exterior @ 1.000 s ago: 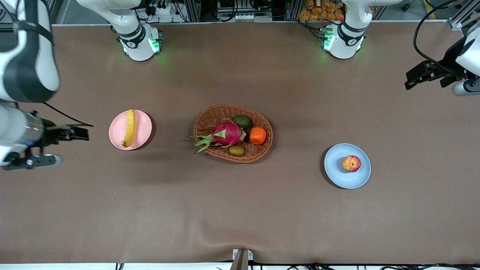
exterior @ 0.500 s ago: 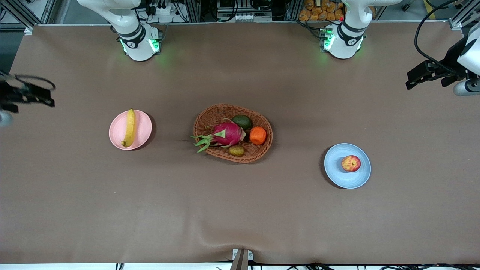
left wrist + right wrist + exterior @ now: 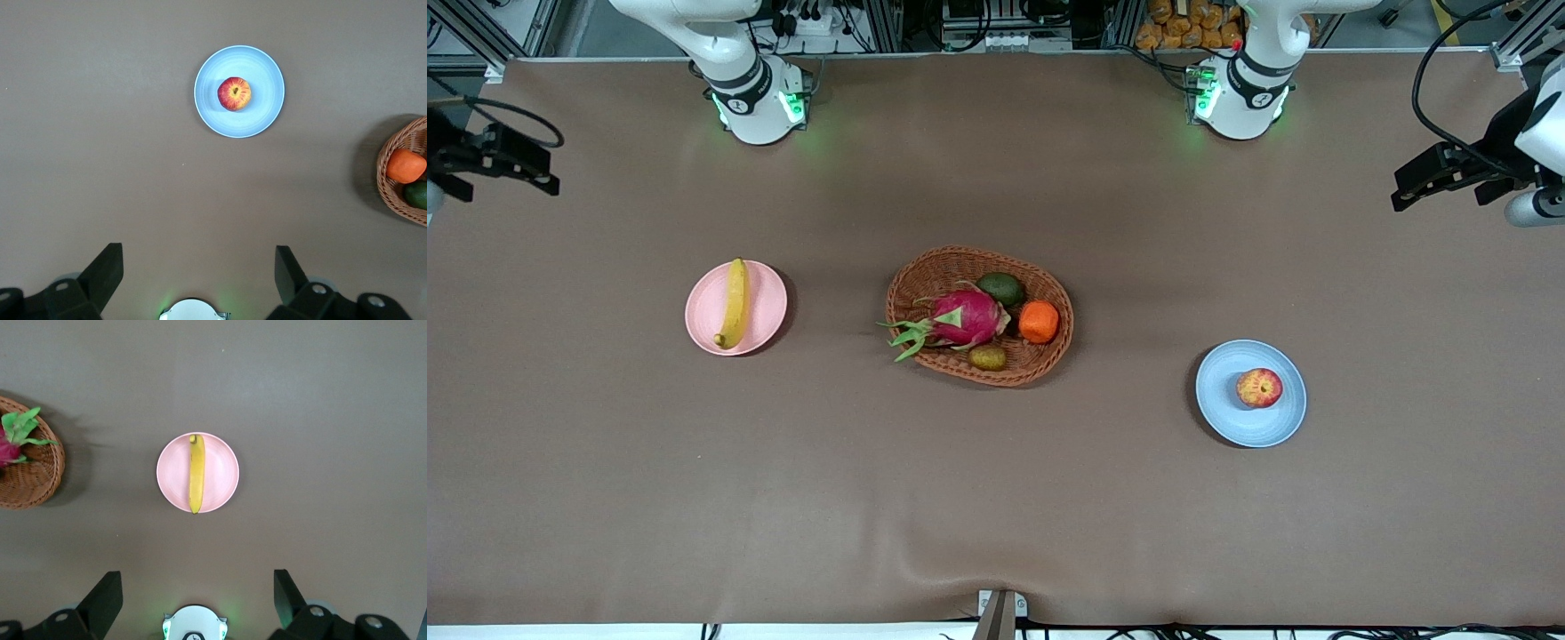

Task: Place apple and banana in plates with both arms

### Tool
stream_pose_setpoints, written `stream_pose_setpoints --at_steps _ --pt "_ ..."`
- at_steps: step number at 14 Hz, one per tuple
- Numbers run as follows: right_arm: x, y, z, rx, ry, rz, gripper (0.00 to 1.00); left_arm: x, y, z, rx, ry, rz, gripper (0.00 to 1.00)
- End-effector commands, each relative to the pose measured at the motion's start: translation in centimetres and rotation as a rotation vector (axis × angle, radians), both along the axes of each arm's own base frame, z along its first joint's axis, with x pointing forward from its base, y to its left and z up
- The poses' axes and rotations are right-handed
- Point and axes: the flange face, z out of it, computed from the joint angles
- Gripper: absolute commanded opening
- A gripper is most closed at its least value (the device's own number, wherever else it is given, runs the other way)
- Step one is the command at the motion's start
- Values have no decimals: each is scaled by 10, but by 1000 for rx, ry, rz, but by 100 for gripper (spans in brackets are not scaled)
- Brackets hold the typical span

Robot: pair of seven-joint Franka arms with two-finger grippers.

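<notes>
The banana [image 3: 735,303] is laid on the pink plate [image 3: 766,307] and the apple [image 3: 1259,388] on the blue plate [image 3: 1224,392], so the task is judged complete. The left hand [image 3: 1446,176] and right hand [image 3: 491,158] are raised over the desk's [image 3: 996,498] ends, fingers spread, nothing held.

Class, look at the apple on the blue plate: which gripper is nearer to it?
The left gripper. It hangs open over the left arm's end of the table, the apple nearer the middle. The right gripper, open, is over the right arm's end.
</notes>
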Motion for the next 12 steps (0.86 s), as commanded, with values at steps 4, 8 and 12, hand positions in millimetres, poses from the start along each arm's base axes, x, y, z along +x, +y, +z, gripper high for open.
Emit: stream_pose_setpoints --at_steps 4,8,12 --pt "6 -4 14 -9 -55 -20 100 -7 2 8 -1 8 -7 100" --pt "6 -1 12 -30 -51 -13 100 -7 2 8 -1 8 -9 100" --pt "6 -2 10 -30 -45 -15 100 -7 2 8 -1 10 -7 100"
